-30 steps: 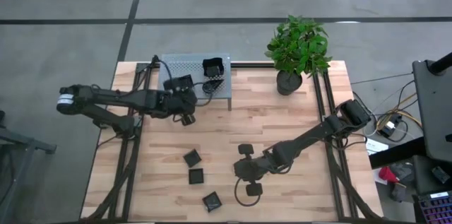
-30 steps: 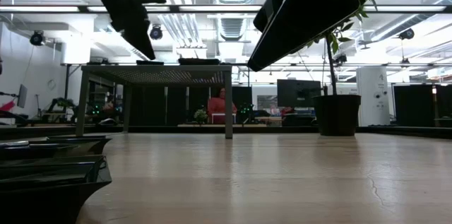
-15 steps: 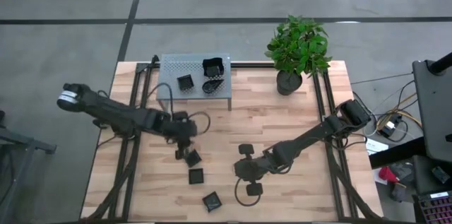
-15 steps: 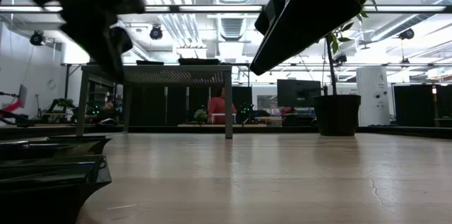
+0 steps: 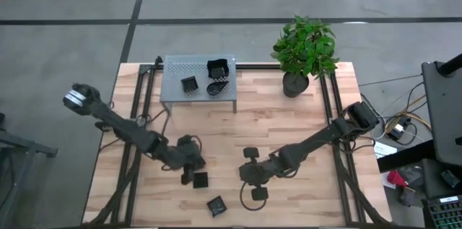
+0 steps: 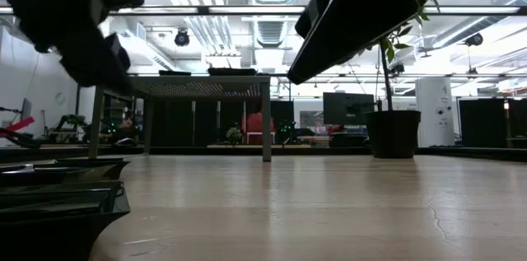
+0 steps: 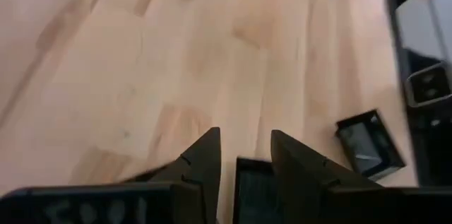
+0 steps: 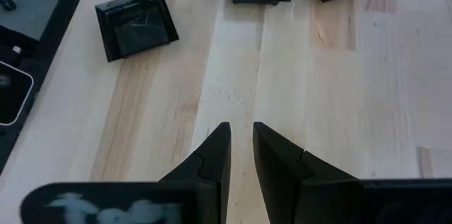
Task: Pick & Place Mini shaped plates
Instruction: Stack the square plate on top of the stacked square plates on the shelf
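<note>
Small dark square plates lie flat on the wooden table: one (image 5: 201, 180), one (image 5: 216, 204), and a third (image 7: 251, 185) that shows between my left gripper's fingers. My left gripper (image 7: 245, 136) is open and hangs over that third plate at the table's near left (image 5: 192, 165); it does not touch the plate. More small plates (image 5: 189, 84) and a teardrop one (image 5: 216, 89) rest on a raised perforated shelf (image 5: 173, 66). My right gripper (image 8: 239, 126) waits over bare wood (image 5: 247, 175), open by a narrow gap, facing the plates.
A potted green plant (image 5: 296, 77) stands at the far right of the table. The grey shelf stands on legs at the far left. Black frame rails (image 5: 137, 164) run along both table sides. Bare wood lies between the shelf and the right arm (image 5: 317, 139).
My left gripper has swung from the raised shelf toward the table's near edge and come down over the plates lying on the wood. A small square plate lies on the shelf where the gripper was. The right arm has kept still.
</note>
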Controlling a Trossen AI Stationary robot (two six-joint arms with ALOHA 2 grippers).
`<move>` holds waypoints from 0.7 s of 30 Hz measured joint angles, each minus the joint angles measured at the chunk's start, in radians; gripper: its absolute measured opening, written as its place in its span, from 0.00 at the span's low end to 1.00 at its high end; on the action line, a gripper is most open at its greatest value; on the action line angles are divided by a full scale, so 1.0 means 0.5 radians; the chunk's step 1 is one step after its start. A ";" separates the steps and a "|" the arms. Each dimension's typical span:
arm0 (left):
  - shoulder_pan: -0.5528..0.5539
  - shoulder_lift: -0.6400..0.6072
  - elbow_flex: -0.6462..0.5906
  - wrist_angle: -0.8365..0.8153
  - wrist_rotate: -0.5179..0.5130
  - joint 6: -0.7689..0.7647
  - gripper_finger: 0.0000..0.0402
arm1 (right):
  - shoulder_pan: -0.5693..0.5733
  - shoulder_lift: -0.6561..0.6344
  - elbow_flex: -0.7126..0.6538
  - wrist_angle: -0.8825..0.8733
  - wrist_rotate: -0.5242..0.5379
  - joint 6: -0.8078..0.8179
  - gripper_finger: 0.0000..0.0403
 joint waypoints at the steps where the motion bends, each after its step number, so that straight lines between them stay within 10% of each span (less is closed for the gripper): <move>1: -0.019 0.036 0.002 -0.001 -0.007 -0.017 0.29 | 0.000 0.000 -0.001 0.002 0.000 0.000 0.14; 21: -0.225 0.695 0.564 -0.737 -0.343 -0.147 0.29 | 0.000 0.000 -0.030 0.005 0.000 0.021 0.14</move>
